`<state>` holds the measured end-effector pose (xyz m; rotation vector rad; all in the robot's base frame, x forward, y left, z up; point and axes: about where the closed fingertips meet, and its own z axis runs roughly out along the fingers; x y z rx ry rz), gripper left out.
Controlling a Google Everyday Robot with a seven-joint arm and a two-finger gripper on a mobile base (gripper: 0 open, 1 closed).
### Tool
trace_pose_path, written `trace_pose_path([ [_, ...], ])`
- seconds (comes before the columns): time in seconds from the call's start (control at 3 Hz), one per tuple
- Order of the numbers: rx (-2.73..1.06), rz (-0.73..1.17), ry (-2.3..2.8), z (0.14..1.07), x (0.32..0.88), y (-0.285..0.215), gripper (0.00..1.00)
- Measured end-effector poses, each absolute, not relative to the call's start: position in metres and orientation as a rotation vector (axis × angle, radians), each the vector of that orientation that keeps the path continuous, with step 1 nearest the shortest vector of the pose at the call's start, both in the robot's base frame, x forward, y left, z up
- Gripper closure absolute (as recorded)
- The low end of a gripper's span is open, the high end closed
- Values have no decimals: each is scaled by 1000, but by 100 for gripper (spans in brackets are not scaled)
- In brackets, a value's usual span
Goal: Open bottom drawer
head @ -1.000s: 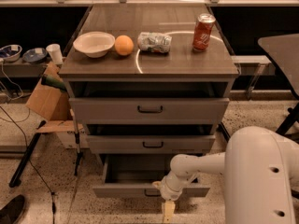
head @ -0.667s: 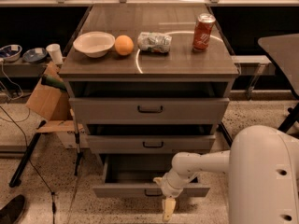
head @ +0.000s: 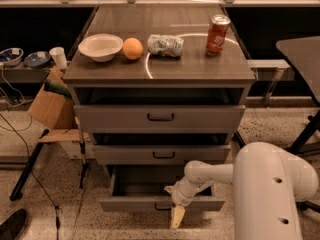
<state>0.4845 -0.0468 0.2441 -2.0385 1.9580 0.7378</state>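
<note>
The bottom drawer [head: 130, 203] is the lowest of three grey drawers and stands pulled out, with its plain grey interior [head: 145, 185] showing. Its small dark handle [head: 162, 207] sits at the centre of its low front. My gripper [head: 176, 217] hangs on the white arm [head: 210, 176] right in front of that handle, pointing down, with a pale fingertip [head: 177, 218] below the drawer front. The middle drawer [head: 162, 153] and top drawer [head: 160, 117] are slightly ajar above it.
On the cabinet top [head: 200, 64] stand a white bowl [head: 100, 46], an orange [head: 132, 48], a crumpled bag [head: 165, 45] and a red can [head: 217, 34]. A cardboard box [head: 50, 109] and stand legs [head: 30, 169] are at the left, a dark table [head: 300, 54] at the right.
The gripper has stayed at the bottom drawer's front, shifting only slightly. The drawer stands about as far out as before.
</note>
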Motion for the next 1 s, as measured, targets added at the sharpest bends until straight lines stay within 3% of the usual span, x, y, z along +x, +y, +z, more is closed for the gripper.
trace_pose_path([
  [1.0,-1891,821,2058,170,521,-47,0],
])
